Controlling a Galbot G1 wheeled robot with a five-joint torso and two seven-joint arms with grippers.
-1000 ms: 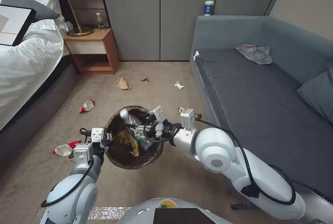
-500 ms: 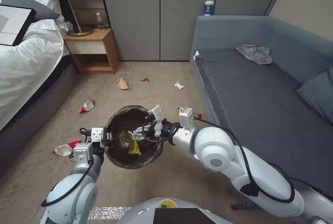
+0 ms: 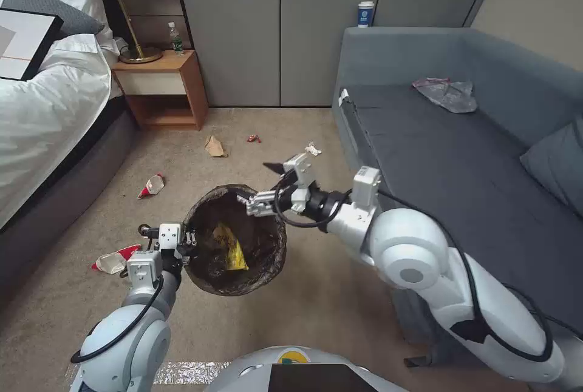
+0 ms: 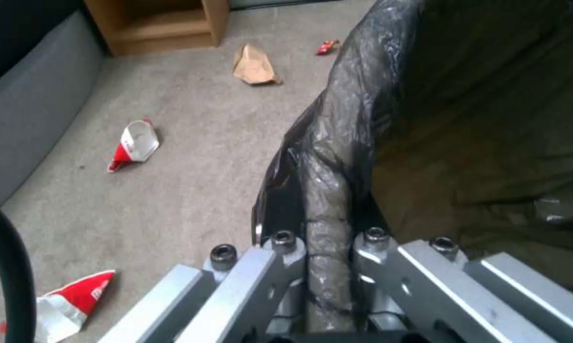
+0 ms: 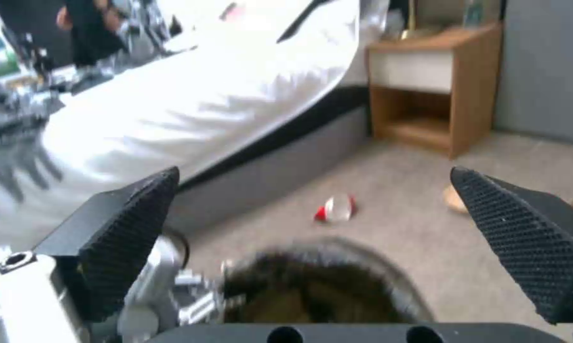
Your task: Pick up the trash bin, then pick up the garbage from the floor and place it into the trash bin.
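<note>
Risk: bag-lined trash bin [image 3: 235, 240], pinched at its rim by left gripper [image 4: 327, 247], may tilt, spilling the yellow wrapper [image 3: 231, 249]; right gripper [image 3: 267, 189] wide, empty.

Dark brown-black bag liner on the trash bin [image 3: 267, 252], yellow snack wrapper [image 3: 229, 249] inside, red-white paper cup [image 3: 152, 185] on beige carpet [image 3: 182, 161].

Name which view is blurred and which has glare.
Right wrist view: soft motion blur over the trash bin rim and bed, though the open right gripper pads stay crisp. Left wrist view: sheen on the bag where the left gripper clamps it. Head view: evenly lit, sharp.
</note>
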